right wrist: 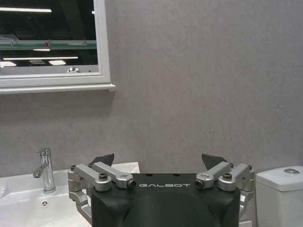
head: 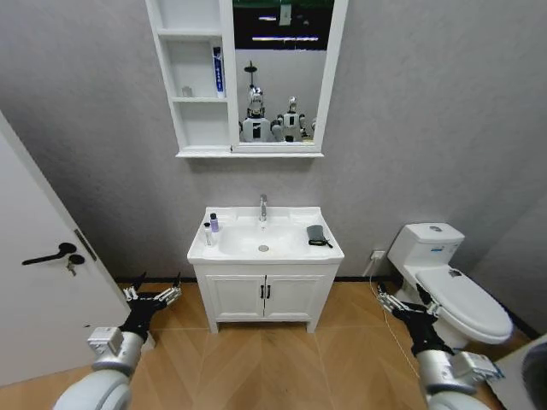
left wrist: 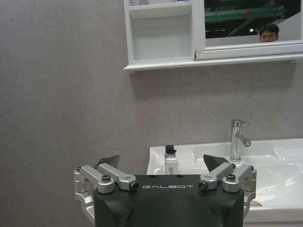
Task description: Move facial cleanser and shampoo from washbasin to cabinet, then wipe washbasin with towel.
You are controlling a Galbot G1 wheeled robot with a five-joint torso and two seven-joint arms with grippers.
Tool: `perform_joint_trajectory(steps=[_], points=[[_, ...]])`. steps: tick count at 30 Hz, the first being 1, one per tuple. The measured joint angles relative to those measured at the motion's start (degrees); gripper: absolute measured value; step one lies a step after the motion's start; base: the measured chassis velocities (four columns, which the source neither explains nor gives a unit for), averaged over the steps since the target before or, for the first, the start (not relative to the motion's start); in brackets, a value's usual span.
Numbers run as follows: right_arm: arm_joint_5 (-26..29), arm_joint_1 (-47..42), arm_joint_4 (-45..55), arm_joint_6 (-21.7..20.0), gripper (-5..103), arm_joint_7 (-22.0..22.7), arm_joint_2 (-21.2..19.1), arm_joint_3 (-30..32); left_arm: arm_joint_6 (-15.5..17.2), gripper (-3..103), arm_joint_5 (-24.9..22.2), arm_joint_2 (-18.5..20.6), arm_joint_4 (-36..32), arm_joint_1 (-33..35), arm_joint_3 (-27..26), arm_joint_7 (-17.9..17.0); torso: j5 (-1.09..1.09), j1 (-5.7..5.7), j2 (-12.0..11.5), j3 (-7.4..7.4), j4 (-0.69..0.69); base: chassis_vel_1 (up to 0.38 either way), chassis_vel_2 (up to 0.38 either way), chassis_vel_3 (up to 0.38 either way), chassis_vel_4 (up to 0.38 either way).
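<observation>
The white washbasin (head: 286, 249) stands on a floor vanity straight ahead, chrome tap (head: 263, 207) at its back. Two small bottles stand on its left rim: a white one with a black cap (head: 207, 232) and a purplish one (head: 214, 222); I cannot tell which is the facial cleanser and which the shampoo. The dark towel (head: 317, 235) lies on the right rim. The cabinet (head: 195, 120) hangs above, with open shelves and a mirror. My left gripper (head: 156, 284) hangs open, low and left of the vanity. My right gripper (head: 400, 299) is open, low and right of it.
A white toilet (head: 449, 282) stands to the right, close to my right arm. A white door with a black handle (head: 51, 254) is at the left. A blue tube (head: 218, 70) and a small item (head: 186, 90) sit on the cabinet shelves. Wooden floor lies ahead.
</observation>
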Motion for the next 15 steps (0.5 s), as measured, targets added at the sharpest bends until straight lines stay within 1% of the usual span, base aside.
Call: perform_joint_trajectory(steps=[1, 4, 7, 8, 10, 12, 15], points=[[0.0, 0.0, 0.0, 0.0, 100, 0.0, -0.1, 0.0, 0.0, 100, 0.1, -0.2, -0.1, 0.1, 0.0, 0.0, 0.05, 0.02, 0.0, 0.01, 0.01, -0.195, 0.193, 0.189, -0.217], [0.1, 0.0, 0.0, 0.1, 100, 0.0, -0.2, 0.0, 0.0, 100, 0.3, -0.4, -0.1, 0.2, 0.0, 0.0, 0.01, 0.01, 0.0, 0.01, 0.01, -0.203, 0.204, 0.2, -0.206], [0.1, 0.1, -0.1, 0.1, 100, 0.0, -0.3, -0.1, 0.0, 100, 0.3, -0.5, -0.1, 0.3, 0.0, 0.0, 0.04, 0.03, 0.0, 0.01, 0.02, -0.196, 0.195, 0.197, -0.191], [0.1, 0.1, -0.1, 0.1, 100, 0.0, -0.2, -0.2, 0.0, 100, 0.4, -0.5, -0.1, 0.3, 0.0, 0.0, 0.01, 0.01, 0.0, 0.0, 0.02, -0.188, 0.18, 0.197, -0.179], [0.1, 0.2, -0.2, 0.2, 100, 0.1, -0.2, -0.2, 0.0, 100, 0.4, -0.5, -0.1, 0.3, 0.0, 0.0, 0.0, 0.02, 0.0, 0.01, 0.01, -0.186, 0.175, 0.197, -0.179], [0.0, 0.4, -0.3, 0.4, 100, 0.2, -0.2, -0.3, 0.0, 100, 0.4, -0.4, -0.1, 0.3, 0.0, 0.0, 0.04, 0.04, 0.0, 0.02, 0.0, -0.184, 0.128, 0.116, -0.167], [-0.5, 0.7, -0.9, 1.9, 100, 0.2, -0.2, -0.4, 0.0, 100, 0.6, -0.1, 0.2, 0.2, 0.3, 0.1, 0.02, 0.04, 0.0, 0.02, 0.01, -0.113, 0.101, 0.108, -0.111]])
